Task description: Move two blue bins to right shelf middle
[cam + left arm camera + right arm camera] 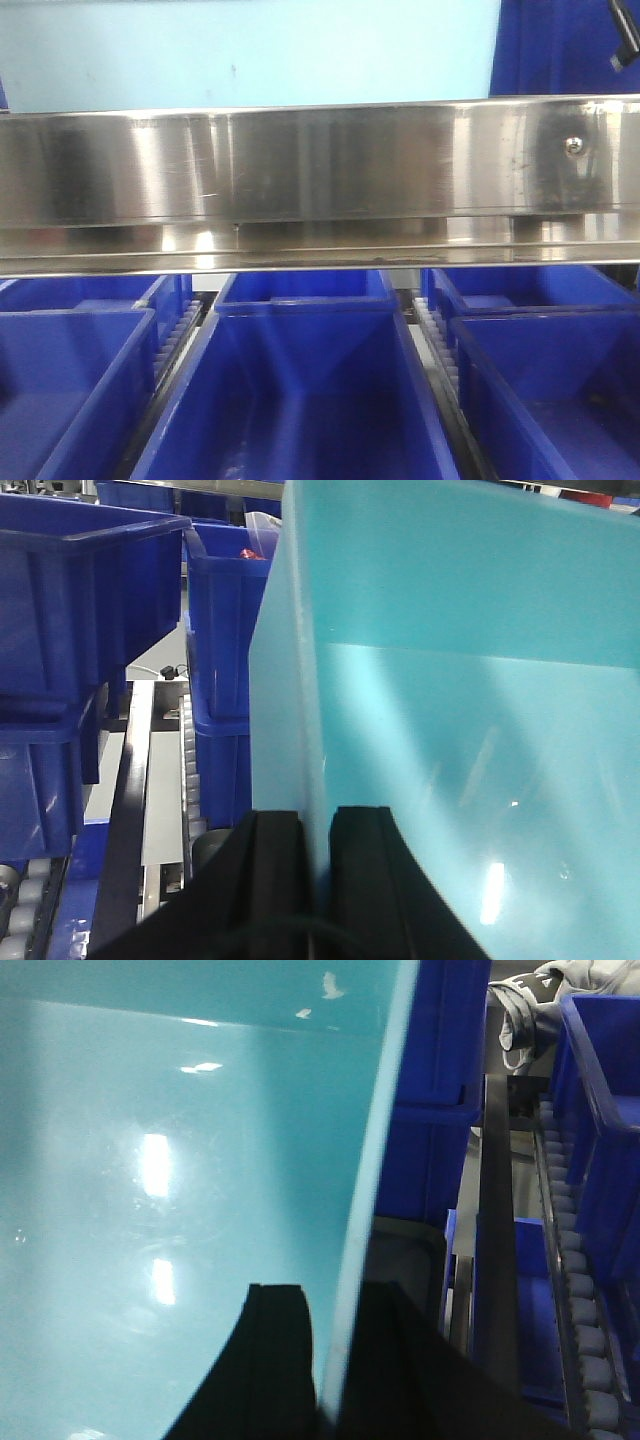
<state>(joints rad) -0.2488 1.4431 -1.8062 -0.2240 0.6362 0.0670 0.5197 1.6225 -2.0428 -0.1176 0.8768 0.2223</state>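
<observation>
Bin walls sit clamped inside left end effector and right end effector.

Front cam: bright, even overhead light — steel rail shows streaky glare and smeared reflections, frame a bit soft. Wrist cams blow out: bin wall reads pale teal w/ white hotspots, esp. in the right view. My left gripper and right gripper — black silhouettes, no detail, blurred up close.
</observation>
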